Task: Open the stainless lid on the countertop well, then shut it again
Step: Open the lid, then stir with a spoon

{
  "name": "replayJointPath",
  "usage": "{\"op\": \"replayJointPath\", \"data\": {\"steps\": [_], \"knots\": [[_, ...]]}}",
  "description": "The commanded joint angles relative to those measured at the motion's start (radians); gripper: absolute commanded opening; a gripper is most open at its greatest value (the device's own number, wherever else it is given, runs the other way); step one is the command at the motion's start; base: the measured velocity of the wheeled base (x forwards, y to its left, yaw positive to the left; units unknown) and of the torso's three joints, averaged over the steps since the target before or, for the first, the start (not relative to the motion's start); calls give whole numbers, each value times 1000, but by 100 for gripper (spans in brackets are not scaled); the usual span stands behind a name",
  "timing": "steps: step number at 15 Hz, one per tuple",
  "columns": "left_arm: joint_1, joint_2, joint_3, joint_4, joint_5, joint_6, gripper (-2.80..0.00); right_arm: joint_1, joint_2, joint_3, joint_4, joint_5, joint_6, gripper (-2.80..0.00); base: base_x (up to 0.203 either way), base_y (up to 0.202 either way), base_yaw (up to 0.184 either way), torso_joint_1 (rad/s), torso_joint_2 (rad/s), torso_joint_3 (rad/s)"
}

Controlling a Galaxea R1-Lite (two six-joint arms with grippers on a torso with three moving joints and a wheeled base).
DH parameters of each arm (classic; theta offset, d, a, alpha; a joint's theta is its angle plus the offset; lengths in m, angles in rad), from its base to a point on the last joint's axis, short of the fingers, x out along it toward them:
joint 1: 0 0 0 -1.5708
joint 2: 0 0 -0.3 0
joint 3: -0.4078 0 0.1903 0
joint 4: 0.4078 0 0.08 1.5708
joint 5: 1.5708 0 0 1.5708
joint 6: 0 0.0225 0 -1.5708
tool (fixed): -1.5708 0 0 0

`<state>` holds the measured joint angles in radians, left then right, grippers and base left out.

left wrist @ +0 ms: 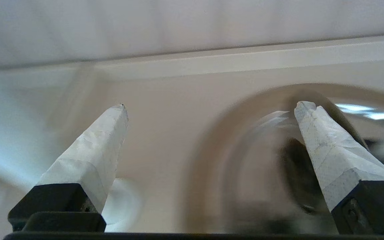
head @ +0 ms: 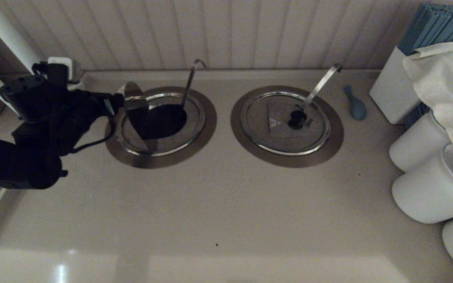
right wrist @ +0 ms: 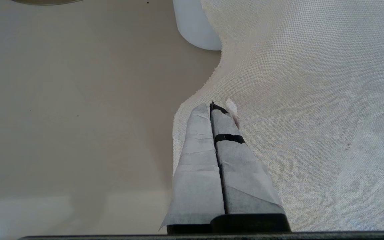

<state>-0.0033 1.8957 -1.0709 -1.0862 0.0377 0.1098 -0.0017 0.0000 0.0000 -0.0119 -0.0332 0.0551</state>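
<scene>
The stainless lid (head: 136, 112) stands tilted up on its edge at the left side of the countertop well (head: 207, 118), whose dark opening (head: 167, 120) is uncovered. The thin hooked ladle handle (head: 190, 80) rises from the opening. My left gripper (head: 112, 103) is just left of the raised lid. In the left wrist view it (left wrist: 212, 108) is open, with nothing between the fingers (left wrist: 102, 146). A smeared round shape with a dark blob (left wrist: 295, 170) lies beside one finger. My right gripper (right wrist: 216, 106) is shut and empty over a white cloth (right wrist: 312, 100); it does not show in the head view.
The twin lid (head: 285, 122) covers the right well, with its wide strip handle (head: 321, 84). A blue spoon-like thing (head: 355, 104) lies beyond it. White containers (head: 427, 188), a draped cloth (head: 446, 86) and a blue bundle (head: 435, 23) crowd the right edge. A wall runs along the back.
</scene>
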Motion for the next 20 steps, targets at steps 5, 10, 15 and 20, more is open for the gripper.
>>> {"op": "replayJointPath", "data": {"steps": [5, 10, 15, 20], "knots": [[83, -98, -5, 27, -54, 10, 0, 0, 1, 0, 0, -1, 0, -280, 0, 0, 0, 0, 0, 0], [25, -120, -8, 43, -50, -51, 0, 0, 2, 0, 0, -1, 0, -280, 0, 0, 0, 0, 0, 0], [-204, -133, 2, 231, -109, -192, 0, 0, 0, 0, 0, -1, 0, -280, 0, 0, 0, 0, 0, 0], [-253, 33, -150, 238, -110, -167, 0, 0, 0, 0, 0, -1, 0, -280, 0, 0, 0, 0, 0, 0]]}}
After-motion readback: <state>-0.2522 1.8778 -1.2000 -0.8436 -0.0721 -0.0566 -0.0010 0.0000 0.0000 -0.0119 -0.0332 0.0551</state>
